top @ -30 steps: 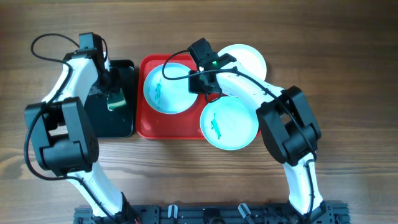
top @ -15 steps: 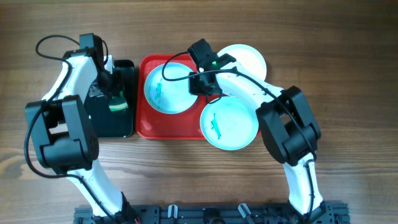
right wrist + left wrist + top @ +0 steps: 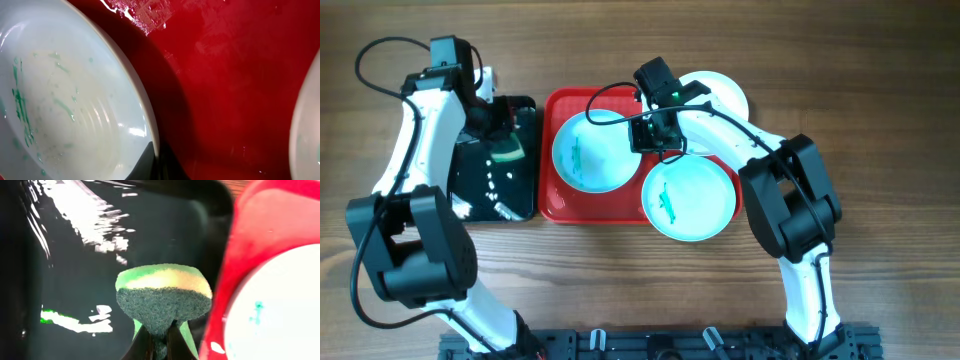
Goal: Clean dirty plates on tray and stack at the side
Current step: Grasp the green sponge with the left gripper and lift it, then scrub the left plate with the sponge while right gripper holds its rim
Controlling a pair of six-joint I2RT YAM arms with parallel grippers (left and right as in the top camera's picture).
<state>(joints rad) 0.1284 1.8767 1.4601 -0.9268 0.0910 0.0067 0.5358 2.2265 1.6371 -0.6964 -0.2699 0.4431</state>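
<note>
- The green sponge (image 3: 164, 296) is pinched at its upper part by the left gripper (image 3: 160, 339), whose jaws are drawn almost together on it.
- The sponge is held over the black tray (image 3: 510, 195), toward that tray's 2 o'clock corner; wet glints are seen on the tray's floor.
- The red tray (image 3: 620, 208) is set just beside the black tray, on its 3 o'clock side.
- A smeared turquoise plate (image 3: 588, 152) is found in the red tray's 9 o'clock half.
- Its rim, at about 2 o'clock, is clamped between the narrowly closed jaws of the right gripper (image 3: 156, 161); whether that edge is raised cannot be told.
- A second turquoise plate (image 3: 690, 200), also marked with teal, is placed at the red tray's 5 o'clock corner and overhangs onto the table (image 3: 880, 100).
- A white plate (image 3: 722, 95) is seen at the 1 o'clock corner, partly hidden by the right arm.
</note>
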